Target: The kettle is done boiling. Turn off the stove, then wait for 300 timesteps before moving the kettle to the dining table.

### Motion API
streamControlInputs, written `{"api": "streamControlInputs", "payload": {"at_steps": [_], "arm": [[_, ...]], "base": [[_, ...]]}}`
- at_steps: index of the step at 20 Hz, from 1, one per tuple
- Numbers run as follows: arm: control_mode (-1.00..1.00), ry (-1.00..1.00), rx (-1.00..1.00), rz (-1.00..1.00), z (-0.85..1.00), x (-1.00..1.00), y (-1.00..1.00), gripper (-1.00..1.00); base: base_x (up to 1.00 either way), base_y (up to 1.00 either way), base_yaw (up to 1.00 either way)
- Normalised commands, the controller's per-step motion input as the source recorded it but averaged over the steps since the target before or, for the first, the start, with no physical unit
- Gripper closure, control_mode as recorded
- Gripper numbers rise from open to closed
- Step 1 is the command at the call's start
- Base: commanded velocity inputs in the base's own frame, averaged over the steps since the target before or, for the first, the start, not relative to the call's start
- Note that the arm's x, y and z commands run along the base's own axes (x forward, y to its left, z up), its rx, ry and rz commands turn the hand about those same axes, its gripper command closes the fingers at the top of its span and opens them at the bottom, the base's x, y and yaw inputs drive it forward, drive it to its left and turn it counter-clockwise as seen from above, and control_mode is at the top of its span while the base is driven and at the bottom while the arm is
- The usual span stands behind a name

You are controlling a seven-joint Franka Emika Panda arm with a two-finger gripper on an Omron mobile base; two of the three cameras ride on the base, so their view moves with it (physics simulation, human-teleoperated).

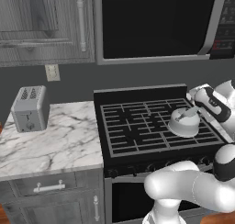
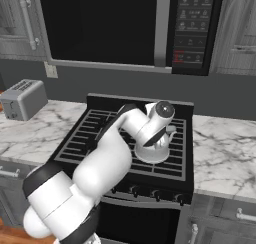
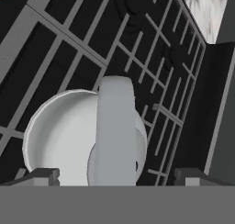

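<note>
Tool (image 3: pixel 116 175) spread wide, holding nothing, its tips either side of the kettle (image 3: pixel 82 136) handle

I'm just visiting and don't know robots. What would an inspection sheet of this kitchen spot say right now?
Surface: stove with grey grates, marble counter to its left.
Job's things: kettle sits on the stove's right side, handle slanting up.
Clutter: toaster on the left counter.
Grippers: gripper hangs just above the kettle, its fingers spread either side of the handle, not closed on it.
Cables: nothing seen.
Surroundings: microwave above the stove, wall outlet, cabinets, drawers below the counter.
</note>
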Motion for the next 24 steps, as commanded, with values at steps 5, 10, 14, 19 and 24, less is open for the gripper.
{"api": "streamControlInputs", "payload": {"at_steps": [5, 10, 14, 19, 24], "arm": [[-1.00, 0.03, 0.00, 0.00, -0.10, 0.18, 0.00, -1.00], [-1.00, 0.03, 0.00, 0.00, -0.12, 0.14, 0.00, -1.00], [-1.00, 0.03, 0.00, 0.00, -0.14, 0.12, 0.00, 1.00], [-1.00, 0.00, 0.00, 0.00, -0.03, 0.01, 0.00, 1.00], [-1.00, 0.00, 0.00, 0.00, -0.02, 0.00, 0.00, 1.00]], "base": [[0.00, 0.00, 0.00], [0.00, 0.00, 0.00], [0.00, 0.00, 0.00], [0.00, 0.00, 0.00], [0.00, 0.00, 0.00]]}}
